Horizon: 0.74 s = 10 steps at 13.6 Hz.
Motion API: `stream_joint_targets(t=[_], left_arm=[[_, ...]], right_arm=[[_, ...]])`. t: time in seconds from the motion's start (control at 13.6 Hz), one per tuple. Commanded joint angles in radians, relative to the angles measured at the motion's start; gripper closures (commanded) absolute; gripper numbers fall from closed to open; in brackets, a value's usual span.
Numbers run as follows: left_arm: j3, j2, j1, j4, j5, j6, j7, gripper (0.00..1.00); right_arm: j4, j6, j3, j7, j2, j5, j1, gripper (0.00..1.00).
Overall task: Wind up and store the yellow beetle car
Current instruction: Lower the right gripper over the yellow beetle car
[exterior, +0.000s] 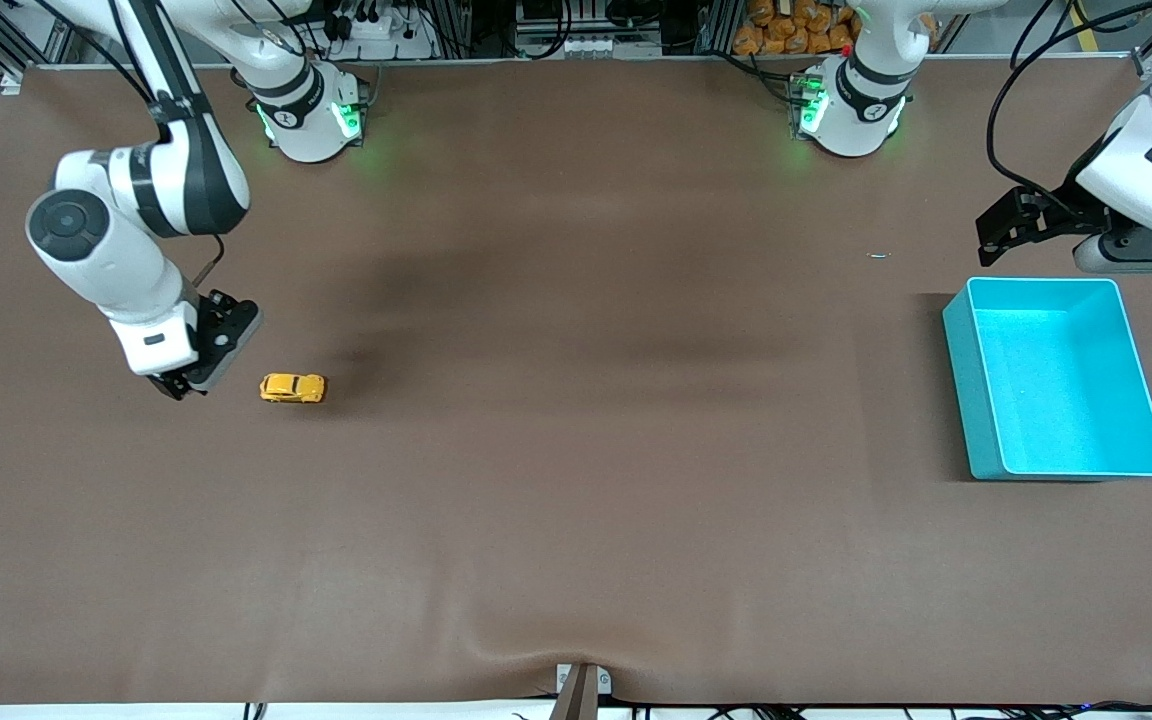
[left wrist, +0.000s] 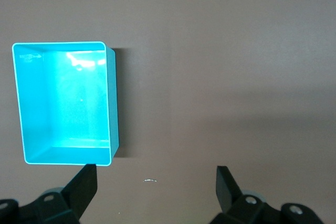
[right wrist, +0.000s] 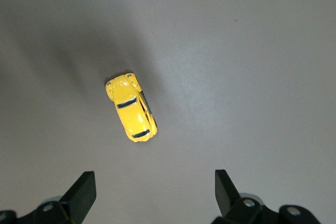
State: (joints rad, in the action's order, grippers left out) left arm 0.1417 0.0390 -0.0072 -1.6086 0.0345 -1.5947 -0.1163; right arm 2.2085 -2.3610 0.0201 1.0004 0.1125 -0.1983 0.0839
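Yellow beetle car point(exterior: 292, 387) upright on its wheels on brown bench point(exterior: 576, 450), toward right arm's end, untouched. Right pincer point(exterior: 179, 385) spread wide, holding nothing, hovering just beside car, not touching. Left pincer point(exterior: 998, 232) spread wide too, holding nothing, up over bench by teal bin point(exterior: 966, 380) at left arm's end, waiting. Car well apart from bin.

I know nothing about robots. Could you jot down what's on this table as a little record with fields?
toy car: yellow beetle car on its wheels on the table, toward the right arm's end
bin: teal bin, nothing in it, toward the left arm's end
right gripper: open, beside the car, holding nothing
left gripper: open, waiting by the bin
car stored: no
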Motion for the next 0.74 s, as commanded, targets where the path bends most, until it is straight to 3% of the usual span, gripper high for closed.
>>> stream_joint_targets(t=[0.0,0.66], left_arm=[[0.006,0.002,0.01,0.003,-0.021,0.004,0.017,0.0],[0.006,0.005,0.024,-0.017,-0.021,0.015,0.015,0.0]], right_arm=[[-0.003,-0.029,-0.02,0.096,0.067,-0.064,-0.023,0.1],[-0.004,-0.188,-0.022,0.205,0.254,-0.064,-0.035,0.16]])
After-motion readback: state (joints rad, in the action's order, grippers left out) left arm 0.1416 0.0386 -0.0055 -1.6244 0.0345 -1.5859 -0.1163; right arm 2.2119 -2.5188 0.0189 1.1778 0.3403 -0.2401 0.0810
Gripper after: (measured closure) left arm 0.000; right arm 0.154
